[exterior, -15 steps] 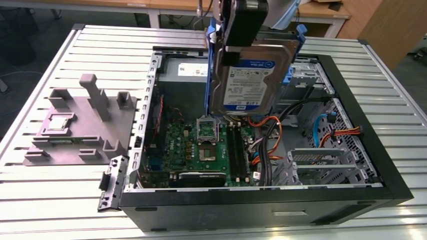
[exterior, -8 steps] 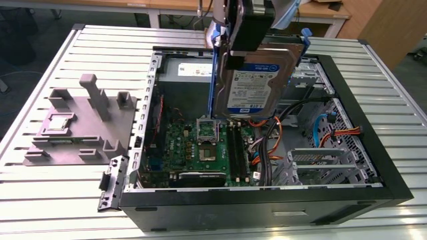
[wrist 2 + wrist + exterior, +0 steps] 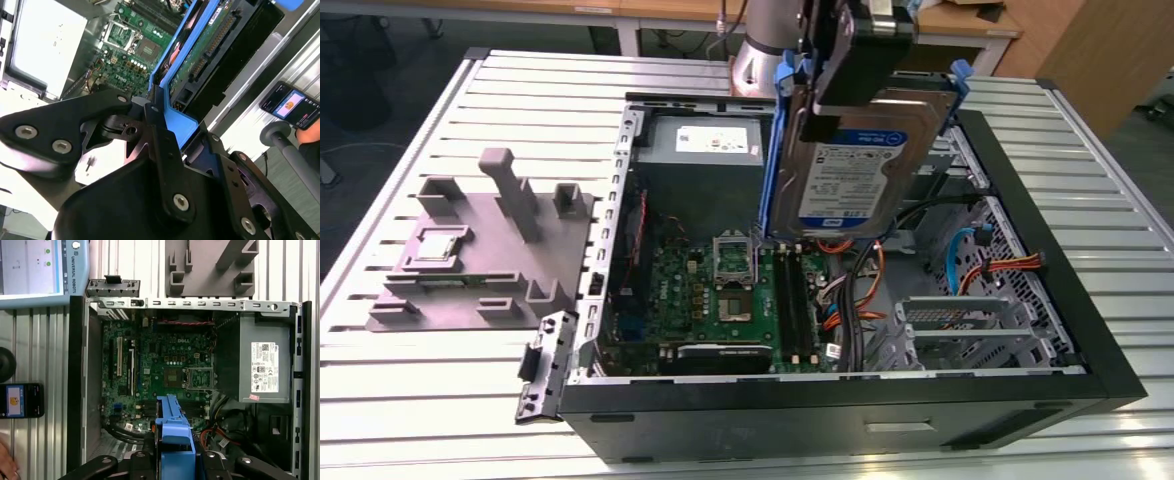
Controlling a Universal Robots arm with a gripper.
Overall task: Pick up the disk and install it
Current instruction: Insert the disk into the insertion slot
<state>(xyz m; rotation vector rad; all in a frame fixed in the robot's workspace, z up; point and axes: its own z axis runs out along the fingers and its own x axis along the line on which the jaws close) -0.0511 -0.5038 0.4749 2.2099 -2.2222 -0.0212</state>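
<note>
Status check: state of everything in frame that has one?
computer case: on its side, side panel off, interior open.
disk: lifted, hanging on edge over the computer case, not installed.
gripper: shut on the disk.
phone: screen lit.

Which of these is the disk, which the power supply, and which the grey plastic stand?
disk (image 3: 851,178): exterior view, on its white-and-blue label.
power supply (image 3: 262,367): first wrist view, on its white label.
grey stand (image 3: 487,240): exterior view, on its flat base.
</note>
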